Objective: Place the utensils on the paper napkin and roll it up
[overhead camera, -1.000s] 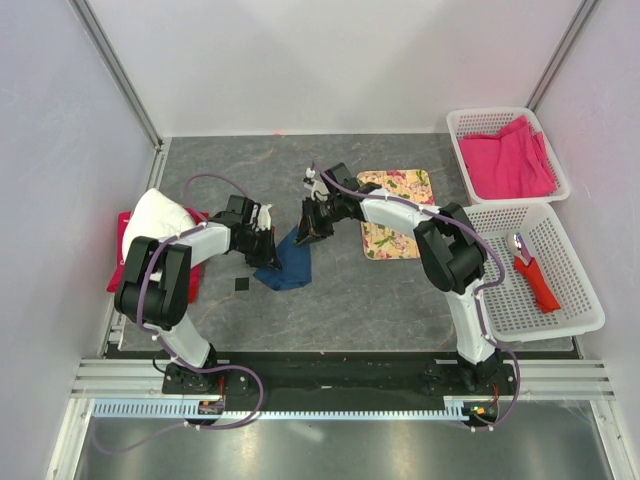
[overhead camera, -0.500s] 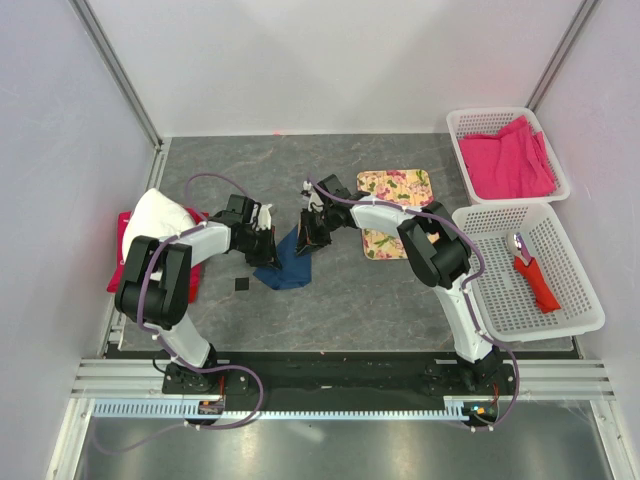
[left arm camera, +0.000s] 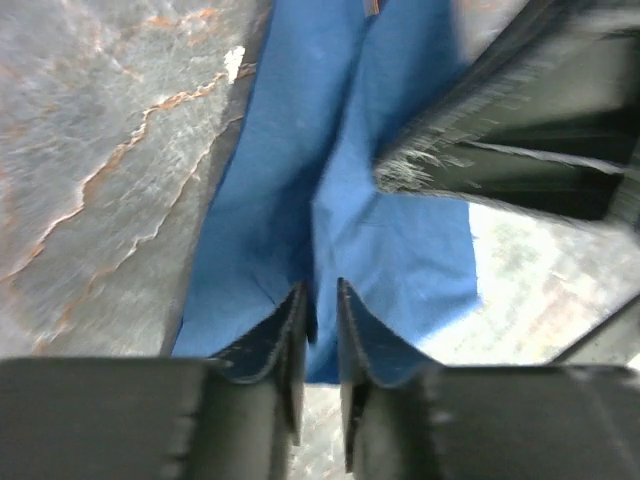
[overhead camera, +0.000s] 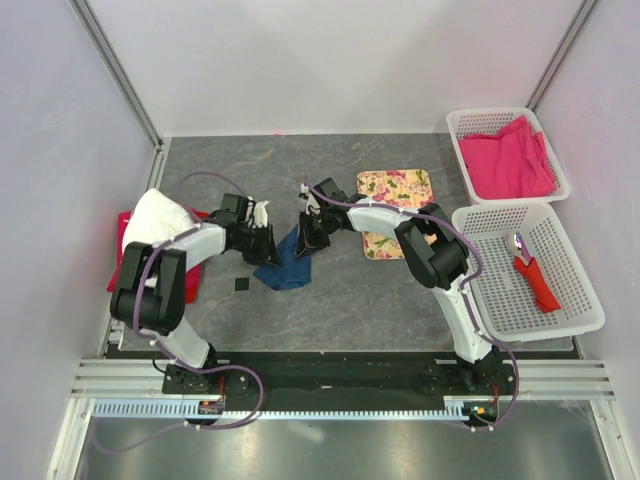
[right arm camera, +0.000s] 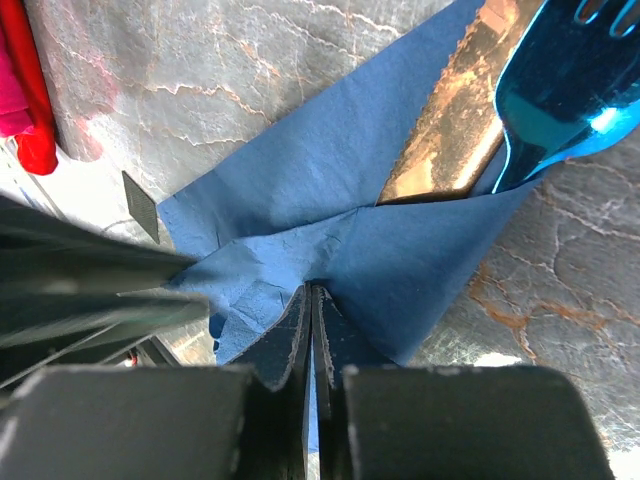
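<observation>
At the centre of the overhead frame, the blue napkin (right arm camera: 300,170) lay crumpled on the grey table (overhead camera: 350,300), pulled up into creases between the two arms. In the upper right of the right wrist frame a shiny blue fork (right arm camera: 560,95) rested with its lower end tucked under the napkin's folded edge. A gold-brown strip (right arm camera: 450,130) lay just beside it, perhaps another utensil, though the view was too close to be sure.

The right gripper (right arm camera: 309,300) was clamped on the napkin, its fingers pressed together on a pucker of the paper at the bottom middle of its own frame. The left gripper (left arm camera: 318,300) sat at the napkin's opposite side. Its fingers stood a narrow gap apart, in line with a raised crease that ran up the middle of the frame.

Right of the napkin lay a floral mat (overhead camera: 400,184), partly under the right arm. At the right edge stood two white baskets. The upper basket (overhead camera: 458,125) held a pink cloth (overhead camera: 510,160), and the lower basket (overhead camera: 560,320) held utensils rolled in a red napkin (overhead camera: 535,278). At the left edge a white cloth (overhead camera: 155,215) lay on something red (overhead camera: 122,262), and a small black square (overhead camera: 241,286) lay on the table near the napkin's lower left.
</observation>
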You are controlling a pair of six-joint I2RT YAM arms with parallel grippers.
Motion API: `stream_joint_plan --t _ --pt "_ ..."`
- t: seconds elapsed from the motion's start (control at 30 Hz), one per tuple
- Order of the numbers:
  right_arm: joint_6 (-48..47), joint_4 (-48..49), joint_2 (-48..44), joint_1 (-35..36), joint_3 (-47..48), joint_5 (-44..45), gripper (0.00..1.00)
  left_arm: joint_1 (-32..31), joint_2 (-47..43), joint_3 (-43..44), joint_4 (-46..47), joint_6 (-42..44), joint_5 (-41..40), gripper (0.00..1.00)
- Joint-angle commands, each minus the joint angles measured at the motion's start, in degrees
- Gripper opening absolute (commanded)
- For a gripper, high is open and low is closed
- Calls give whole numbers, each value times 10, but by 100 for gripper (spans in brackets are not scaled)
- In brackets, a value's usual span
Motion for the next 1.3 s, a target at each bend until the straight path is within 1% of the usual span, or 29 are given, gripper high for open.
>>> stream_joint_plan --t 0.0,0.07,0.17,0.2,0.3,0.43,0.6,0.87,1.1,1.27 --pt "-23 -33 24 5 -19 67 5 15 -110 -14 46 36 78 32" --pt "-20 -32 24 4 -21 67 5 7 -131 -13 46 36 92 32" --pt "-13 -31 26 5 -23 61 5 -15 -123 -15 38 12 100 29" --pt "-12 -30 25 5 -22 60 5 -22 -109 -18 38 2 102 26" --pt "-11 -30 25 5 -23 55 5 -42 -72 -23 47 -34 107 21" --pt "-11 -30 20 3 -28 55 5 -47 -29 -17 65 -57 108 18" --pt "-5 -30 20 3 -29 47 5 -50 14 1 69 -57 86 15" --pt "4 -30 13 1 -15 27 7 -50 81 16 39 -58 49 10" --pt "9 -30 -35 -1 -10 0 16 -50 90 15 30 -56 33 8" --pt "1 -30 -58 -2 -21 -6 18 -50 88 16 24 -45 31 7"
